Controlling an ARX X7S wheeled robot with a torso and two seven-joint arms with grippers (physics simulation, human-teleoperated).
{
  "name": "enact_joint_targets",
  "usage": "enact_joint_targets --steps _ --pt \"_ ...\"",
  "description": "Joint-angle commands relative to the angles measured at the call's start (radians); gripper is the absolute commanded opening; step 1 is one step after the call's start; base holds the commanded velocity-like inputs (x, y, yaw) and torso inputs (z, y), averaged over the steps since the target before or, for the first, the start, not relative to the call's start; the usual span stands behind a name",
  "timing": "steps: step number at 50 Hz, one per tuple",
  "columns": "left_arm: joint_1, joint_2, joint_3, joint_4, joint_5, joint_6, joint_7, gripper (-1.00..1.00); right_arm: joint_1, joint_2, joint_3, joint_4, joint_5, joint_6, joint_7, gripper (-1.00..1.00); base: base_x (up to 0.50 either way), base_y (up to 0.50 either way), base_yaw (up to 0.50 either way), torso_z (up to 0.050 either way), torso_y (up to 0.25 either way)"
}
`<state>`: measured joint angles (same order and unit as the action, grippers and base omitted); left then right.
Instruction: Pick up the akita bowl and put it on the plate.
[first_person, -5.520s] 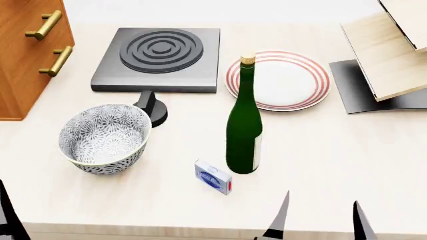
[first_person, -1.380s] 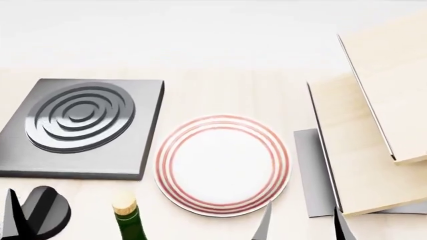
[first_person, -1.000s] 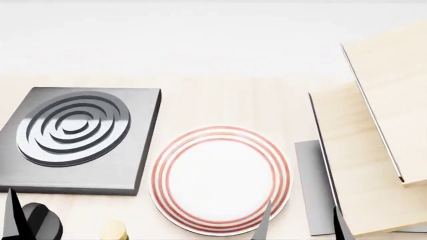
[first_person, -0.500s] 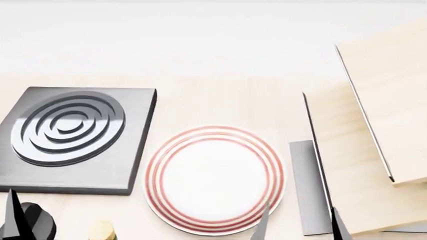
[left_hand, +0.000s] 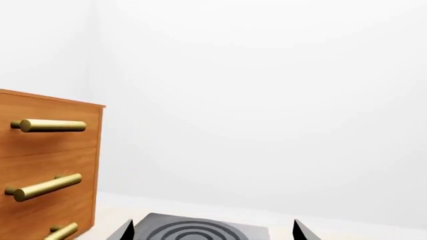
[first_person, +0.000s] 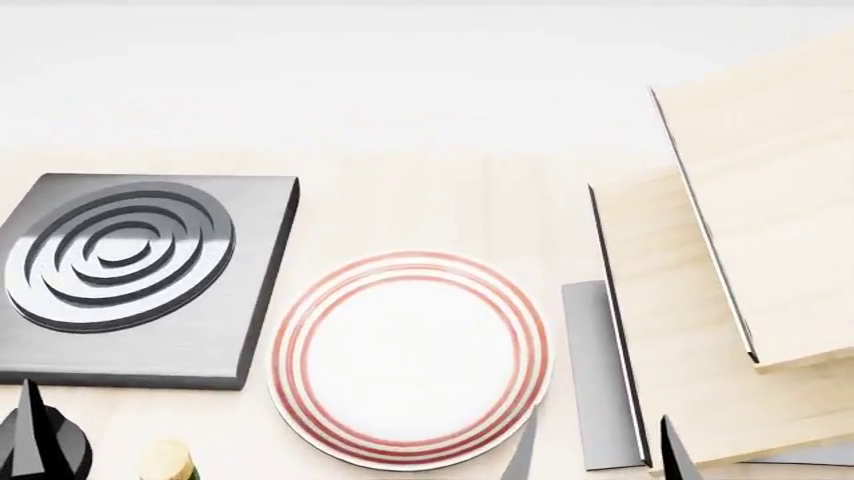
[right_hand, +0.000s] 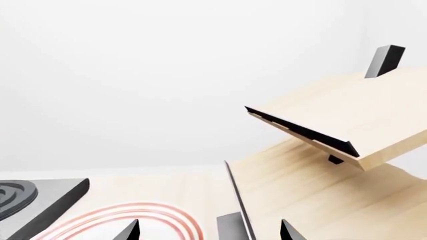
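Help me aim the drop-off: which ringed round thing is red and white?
The plate, white with red rim rings; the burner left of it is grey and square.

The plate (first_person: 410, 360) is a flat round white dish with several thin concentric red rings around its rim and a plain white centre. It lies flat and bare on the pale wooden surface (first_person: 427, 200), just beside the grey square burner (first_person: 134, 280), on that burner's side facing the slanted wooden boards. In the right wrist view only an arc of its red-ringed rim (right_hand: 127, 217) shows. The akita bowl appears in none of the views.
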<state>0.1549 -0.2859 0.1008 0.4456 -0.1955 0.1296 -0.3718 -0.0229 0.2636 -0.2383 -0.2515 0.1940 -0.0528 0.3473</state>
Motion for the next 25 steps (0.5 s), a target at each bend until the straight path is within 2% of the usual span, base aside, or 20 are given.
enact_joint_targets --steps 1,12,25 --pt "-0.004 -0.004 0.002 -0.005 0.000 0.000 -0.006 1.00 0.001 0.003 -0.005 0.002 0.004 -0.003 0.002 1.00 0.00 0.00 0.00 0.000 0.000" --pt "-0.002 -0.034 -0.011 0.040 0.024 -0.048 -0.025 1.00 0.006 0.005 -0.016 0.008 0.003 0.002 0.003 1.00 0.00 0.00 0.00 0.000 0.000" --pt "0.008 -0.076 -0.112 0.106 0.003 -0.106 -0.076 1.00 0.015 0.005 -0.026 0.025 0.004 -0.004 0.001 1.00 0.00 0.00 0.00 0.000 0.000"
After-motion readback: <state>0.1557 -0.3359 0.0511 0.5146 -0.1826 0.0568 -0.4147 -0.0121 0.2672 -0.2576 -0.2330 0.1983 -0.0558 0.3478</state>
